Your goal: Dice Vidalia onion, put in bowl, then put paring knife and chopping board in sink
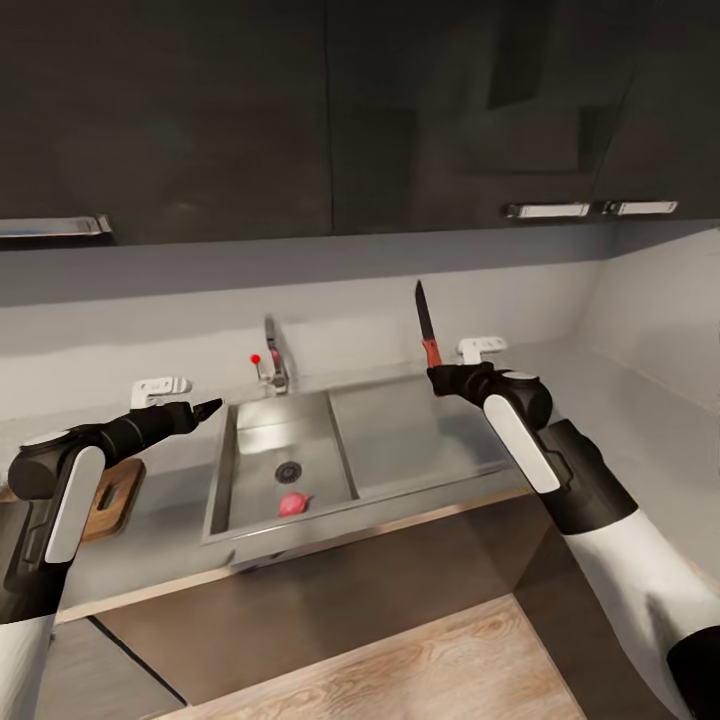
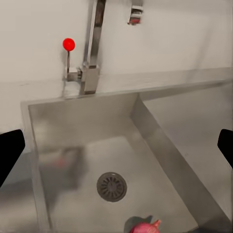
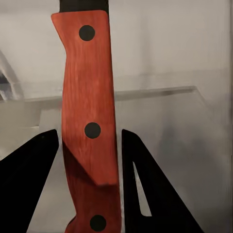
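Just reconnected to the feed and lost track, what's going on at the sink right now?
The right gripper is shut on the knife by its red handle, blade pointing up, above the drainboard. The left gripper is open and empty, near the left rim of the sink. The onion lies in the basin near the drain, so it hasn't been picked out yet. The chopping board sits on the countertop left of the sink, partly behind the left arm.
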You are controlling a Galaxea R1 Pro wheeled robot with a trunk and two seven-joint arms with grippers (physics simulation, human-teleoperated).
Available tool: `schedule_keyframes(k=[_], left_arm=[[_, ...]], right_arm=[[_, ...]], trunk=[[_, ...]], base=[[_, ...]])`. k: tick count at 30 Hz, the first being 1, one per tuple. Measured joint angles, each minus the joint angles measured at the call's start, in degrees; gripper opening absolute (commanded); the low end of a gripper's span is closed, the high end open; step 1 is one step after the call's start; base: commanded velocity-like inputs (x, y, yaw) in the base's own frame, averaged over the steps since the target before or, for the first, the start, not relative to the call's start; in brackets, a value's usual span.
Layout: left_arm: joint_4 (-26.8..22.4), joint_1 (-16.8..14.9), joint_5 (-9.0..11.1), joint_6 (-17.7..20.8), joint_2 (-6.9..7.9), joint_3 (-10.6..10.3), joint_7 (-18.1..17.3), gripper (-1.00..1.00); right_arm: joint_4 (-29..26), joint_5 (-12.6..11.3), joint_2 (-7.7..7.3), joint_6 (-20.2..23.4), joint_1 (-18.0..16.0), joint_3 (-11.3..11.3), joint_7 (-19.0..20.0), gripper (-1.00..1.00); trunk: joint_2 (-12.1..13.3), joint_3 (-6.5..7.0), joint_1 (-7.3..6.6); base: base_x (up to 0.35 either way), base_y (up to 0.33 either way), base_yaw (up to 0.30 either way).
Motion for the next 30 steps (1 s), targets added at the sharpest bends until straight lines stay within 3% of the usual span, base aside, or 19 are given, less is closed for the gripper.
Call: schedule_keyframes(k=[15, 30], left_arm=[[0.1, 0.0, 0.0, -0.1, -0.17, -0.1, 0.1, 1.0], [2.0, 0.0, 0.0, -0.1, -0.22, -0.3, 0.1, 1.0]], right_arm=[[-0.9, 0.0, -0.18, 0.0, 0.6, 0.0, 0.0, -1.0], [-0.9, 0.0, -0.19, 0.0, 0.6, 0.0, 0.0, -1.0]], trunk=[[0.0, 0.0, 0.0], [0.0, 0.0, 0.02]], base=[[0.163, -0.262, 0.0], [0.016, -0.028, 0.0]])
